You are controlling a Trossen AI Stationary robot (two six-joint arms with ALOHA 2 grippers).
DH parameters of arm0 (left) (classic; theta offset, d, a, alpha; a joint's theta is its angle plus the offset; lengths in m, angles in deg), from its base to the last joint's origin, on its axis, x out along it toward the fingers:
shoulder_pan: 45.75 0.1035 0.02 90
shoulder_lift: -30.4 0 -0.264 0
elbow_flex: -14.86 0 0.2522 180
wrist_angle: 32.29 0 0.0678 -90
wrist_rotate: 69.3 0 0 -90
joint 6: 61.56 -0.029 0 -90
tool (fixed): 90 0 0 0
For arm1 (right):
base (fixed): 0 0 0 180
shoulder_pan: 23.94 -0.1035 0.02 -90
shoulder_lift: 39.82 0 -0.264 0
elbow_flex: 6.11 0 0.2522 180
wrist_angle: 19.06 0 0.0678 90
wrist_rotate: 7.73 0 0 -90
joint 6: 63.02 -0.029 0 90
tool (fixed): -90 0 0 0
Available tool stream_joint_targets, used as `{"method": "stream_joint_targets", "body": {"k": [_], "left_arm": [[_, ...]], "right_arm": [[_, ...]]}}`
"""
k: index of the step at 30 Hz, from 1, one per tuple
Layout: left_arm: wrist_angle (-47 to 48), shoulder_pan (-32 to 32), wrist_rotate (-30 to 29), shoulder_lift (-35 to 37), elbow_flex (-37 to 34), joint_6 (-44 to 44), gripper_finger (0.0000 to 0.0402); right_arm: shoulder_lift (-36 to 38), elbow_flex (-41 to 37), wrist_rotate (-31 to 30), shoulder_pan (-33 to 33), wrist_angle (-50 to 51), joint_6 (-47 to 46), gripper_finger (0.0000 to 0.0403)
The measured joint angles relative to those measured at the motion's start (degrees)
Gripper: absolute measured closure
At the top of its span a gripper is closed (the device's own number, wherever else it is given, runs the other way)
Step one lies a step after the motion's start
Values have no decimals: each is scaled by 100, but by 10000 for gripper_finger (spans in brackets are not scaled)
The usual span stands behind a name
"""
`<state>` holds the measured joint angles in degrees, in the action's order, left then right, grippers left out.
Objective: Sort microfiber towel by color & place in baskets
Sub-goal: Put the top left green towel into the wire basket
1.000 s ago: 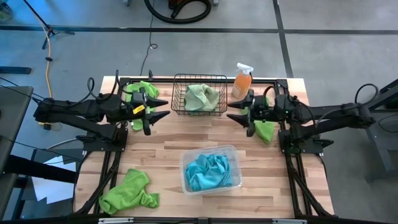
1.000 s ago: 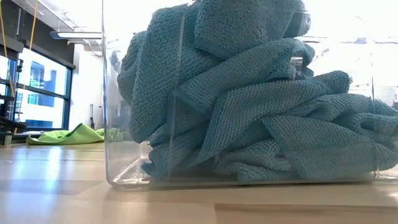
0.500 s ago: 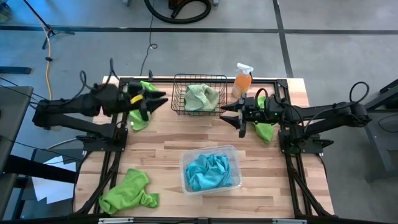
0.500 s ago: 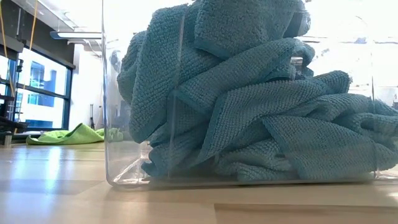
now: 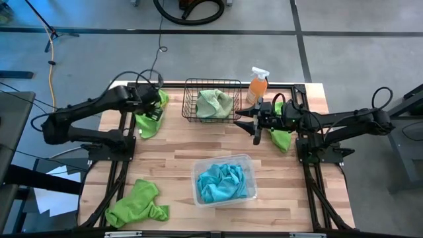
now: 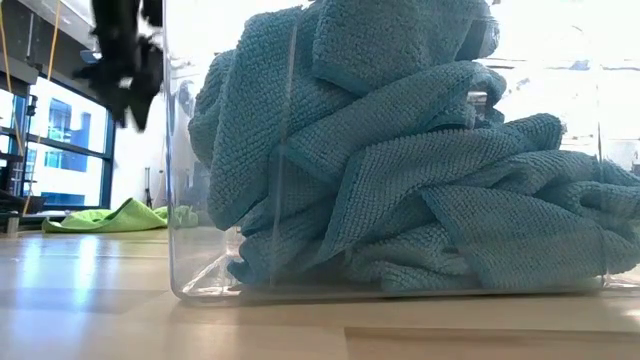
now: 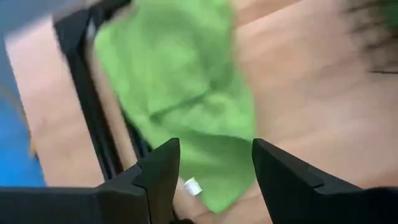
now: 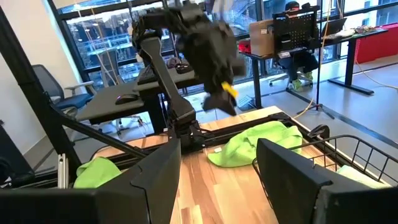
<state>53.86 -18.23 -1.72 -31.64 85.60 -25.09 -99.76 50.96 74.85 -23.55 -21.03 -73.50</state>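
Note:
A lime green towel (image 5: 147,124) lies flat at the table's far left, partly over the frame rail. My left gripper (image 7: 214,169) hangs open above it (image 7: 186,106), pointing down, and shows high off the table in the low view (image 6: 125,70). My right gripper (image 5: 255,123) waits open, level, just right of the black wire basket (image 5: 211,84), which holds the pale sage towel (image 5: 213,102). The clear tub (image 5: 250,162) holds turquoise towels (image 5: 223,182). Two more lime towels lie on the table, one at the right (image 5: 281,137) and one at the near left (image 5: 137,203).
The orange spray bottle (image 5: 256,86) stands at the far edge, right of the black basket and close behind my right gripper. Black frame rails run along both sides of the table. Bare wood lies between the basket and the tub.
My left gripper has swung away from the black basket toward the table's far left corner and tipped from level to pointing down over the lime towel there. My right gripper has edged slightly toward the basket. No towel has moved.

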Motion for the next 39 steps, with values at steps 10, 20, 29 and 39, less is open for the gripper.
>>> {"method": "stream_joint_targets", "body": {"k": [10,20,29,39], "left_arm": [[-1969,735,424,166,-1673,582,213],[-3176,1913,549,-1201,-1708,33,213],[-3679,2357,995,-2011,-1708,-162,213],[-3583,2268,1035,-2210,-1706,-222,213]], "right_arm": [[0,0,2,1,4,0,194],[0,0,-114,0,44,-405,194],[0,0,-146,-1,59,-511,194],[0,0,-146,1,59,-514,194]]}}
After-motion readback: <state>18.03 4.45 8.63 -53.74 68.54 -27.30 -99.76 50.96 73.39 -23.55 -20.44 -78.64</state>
